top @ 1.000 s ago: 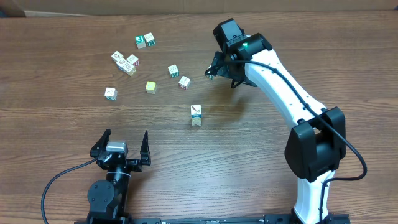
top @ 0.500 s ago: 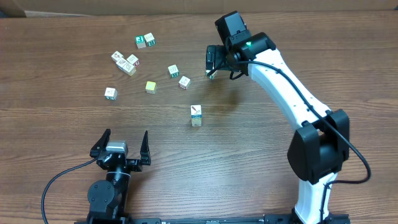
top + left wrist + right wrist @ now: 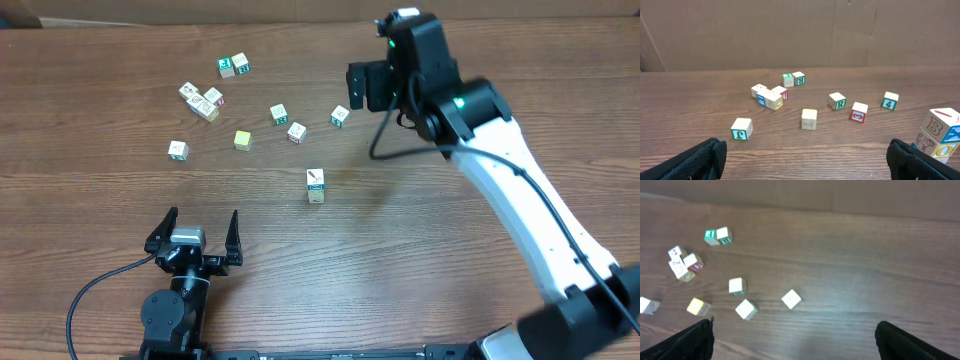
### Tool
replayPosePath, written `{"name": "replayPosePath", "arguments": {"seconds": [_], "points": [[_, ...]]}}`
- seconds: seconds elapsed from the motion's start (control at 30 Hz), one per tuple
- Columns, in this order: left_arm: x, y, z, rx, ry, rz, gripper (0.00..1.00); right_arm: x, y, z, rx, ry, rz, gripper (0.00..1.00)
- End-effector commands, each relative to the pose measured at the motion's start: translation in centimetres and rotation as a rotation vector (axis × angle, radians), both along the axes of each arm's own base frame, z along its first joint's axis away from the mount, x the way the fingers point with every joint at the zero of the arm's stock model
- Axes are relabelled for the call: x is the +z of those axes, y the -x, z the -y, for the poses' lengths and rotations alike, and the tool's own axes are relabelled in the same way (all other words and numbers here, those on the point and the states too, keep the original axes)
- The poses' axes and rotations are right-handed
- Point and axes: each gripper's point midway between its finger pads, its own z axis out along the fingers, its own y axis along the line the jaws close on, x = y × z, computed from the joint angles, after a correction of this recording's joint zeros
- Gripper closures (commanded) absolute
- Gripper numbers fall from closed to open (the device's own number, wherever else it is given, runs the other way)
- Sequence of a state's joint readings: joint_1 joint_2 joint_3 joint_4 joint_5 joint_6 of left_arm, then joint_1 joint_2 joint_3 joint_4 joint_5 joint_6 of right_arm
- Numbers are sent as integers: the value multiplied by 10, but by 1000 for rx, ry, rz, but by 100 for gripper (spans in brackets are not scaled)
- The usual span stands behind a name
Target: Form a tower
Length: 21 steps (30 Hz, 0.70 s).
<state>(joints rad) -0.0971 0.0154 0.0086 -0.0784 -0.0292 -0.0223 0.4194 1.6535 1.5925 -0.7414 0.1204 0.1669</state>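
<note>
**Task status.** The tower stands near the middle of the table, well apart from every other cube. In the left wrist view at least two lettered cubes are seen stacked in it, a "B" cube uppermost. Its base is partly hidden behind the gripper finger, so the full height cannot be told. The build is judged to be at an early stage, since most of the cubes lie unstacked.

**Remaining stock, left to right.**
- A single cube lies farthest left.
- A cluster of cubes is packed touching, and the exact count cannot be told.
- A pair of cubes lies side by side at the far edge of the group.
- A plain yellow-green cube lies nearer the front.
- The "R" cube, the "3" cube and the "4" cube are spread beyond the tower.

**Grippers.** The left gripper is parked at the near edge with its fingers spread, and nothing is held. The right gripper is raised just right of the "4" cube, its fingers fully released and empty.

**Containers.** No container is seen in any view. All cubes outside the tower rest directly on the table.
</note>
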Motion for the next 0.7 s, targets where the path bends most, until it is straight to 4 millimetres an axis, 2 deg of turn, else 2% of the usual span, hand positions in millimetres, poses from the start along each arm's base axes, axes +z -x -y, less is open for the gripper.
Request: {"name": "replayPosePath", "arguments": {"seconds": [0.0,0.37,0.67], "points": [[1,0,0,-6,-14,11,1,-17,9,23,-23,7,3,0],[1,0,0,-6,-14,11,0,-43,25,63,-18,-156,80,0],[1,0,0,-6,-14,11,0,-53,41,72,-12,-189,150,0]]}}
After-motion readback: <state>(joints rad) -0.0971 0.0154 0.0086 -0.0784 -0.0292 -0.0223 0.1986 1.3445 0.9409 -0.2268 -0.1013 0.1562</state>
